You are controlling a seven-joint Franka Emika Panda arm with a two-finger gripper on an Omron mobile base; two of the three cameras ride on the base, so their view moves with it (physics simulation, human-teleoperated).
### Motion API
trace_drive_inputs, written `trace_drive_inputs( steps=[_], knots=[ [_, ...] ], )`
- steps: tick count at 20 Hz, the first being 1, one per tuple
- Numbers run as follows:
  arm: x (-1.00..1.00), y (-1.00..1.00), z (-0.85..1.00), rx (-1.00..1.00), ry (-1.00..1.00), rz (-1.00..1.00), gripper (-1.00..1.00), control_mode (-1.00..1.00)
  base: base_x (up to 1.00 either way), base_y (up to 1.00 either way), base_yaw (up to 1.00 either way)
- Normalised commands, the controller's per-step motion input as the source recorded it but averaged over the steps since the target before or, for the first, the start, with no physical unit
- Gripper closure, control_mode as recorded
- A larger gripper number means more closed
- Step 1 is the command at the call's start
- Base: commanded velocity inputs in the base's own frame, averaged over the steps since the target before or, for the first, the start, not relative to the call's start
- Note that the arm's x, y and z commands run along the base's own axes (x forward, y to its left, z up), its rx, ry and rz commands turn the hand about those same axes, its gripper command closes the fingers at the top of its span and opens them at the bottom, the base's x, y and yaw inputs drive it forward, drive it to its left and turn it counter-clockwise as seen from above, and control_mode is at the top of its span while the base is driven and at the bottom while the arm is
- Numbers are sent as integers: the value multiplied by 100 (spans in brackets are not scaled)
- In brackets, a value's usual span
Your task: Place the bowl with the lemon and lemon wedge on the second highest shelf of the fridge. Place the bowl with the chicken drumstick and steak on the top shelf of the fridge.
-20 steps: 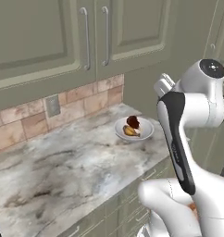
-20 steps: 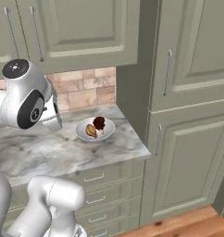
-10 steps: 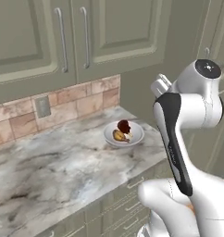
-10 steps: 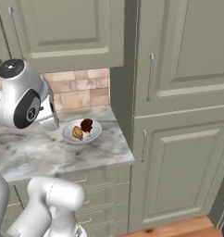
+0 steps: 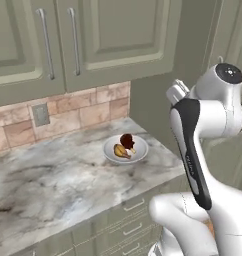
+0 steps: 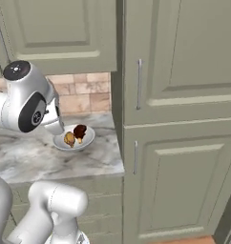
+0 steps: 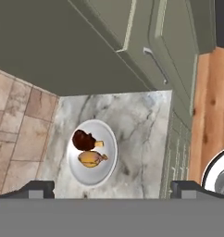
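Marble counter (image 5: 68, 185), brick backsplash (image 5: 88, 112); meat bowl (image 7: 91, 152) nr end; tool (image 7: 111, 189) apart, empty.

Glossy white arm (image 5: 213, 115) of rounded, bulbous shells, with a dark grey disc capping the top joint and a black band running down the forearm link; the same white arm shows a dark round joint face in the right base view, above a fat white lower link
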Motion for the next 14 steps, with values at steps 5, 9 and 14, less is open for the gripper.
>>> trace_drive_inputs(
  steps=[5,9,14],
  knots=[
    [0,0,0,0,0,0,-100,100,4,0,42],
    [0,0,0,0,0,0,-100,100,38,-5,14],
    [22,-6,-2,0,0,4,-100,-100,26,-1,1]
  ],
)
